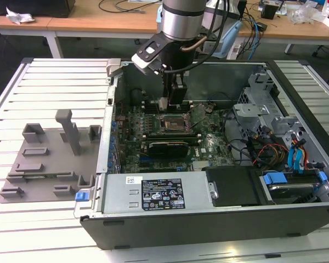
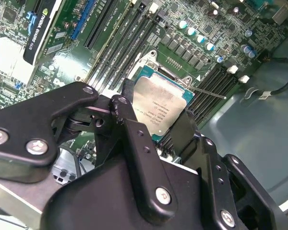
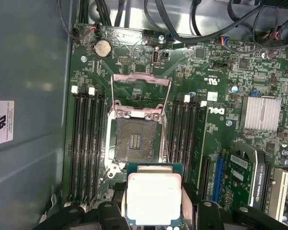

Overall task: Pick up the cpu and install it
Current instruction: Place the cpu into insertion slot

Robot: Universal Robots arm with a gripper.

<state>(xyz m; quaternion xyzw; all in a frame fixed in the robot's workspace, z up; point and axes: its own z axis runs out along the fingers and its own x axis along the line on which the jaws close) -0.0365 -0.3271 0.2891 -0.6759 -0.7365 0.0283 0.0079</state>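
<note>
Grips the cpu (image 3: 153, 197) flat in the tool (image 3: 153, 205), low over the motherboard (image 3: 216, 124) inside the open case (image 1: 153, 192). Hangs just short of the bare socket (image 3: 134, 141), beside rather than above it; chip edges roughly square with the raised load frame (image 3: 141, 76).

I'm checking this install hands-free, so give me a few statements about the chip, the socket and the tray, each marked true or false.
The cpu is held between the fingers of the gripper. True.
The socket already has a chip in it. False: it is empty, with its metal frame swung open.
The grey tray lies to the exterior view's left of the computer case. True.
The gripper is above the grey tray. False: it is over the motherboard inside the case.
</note>
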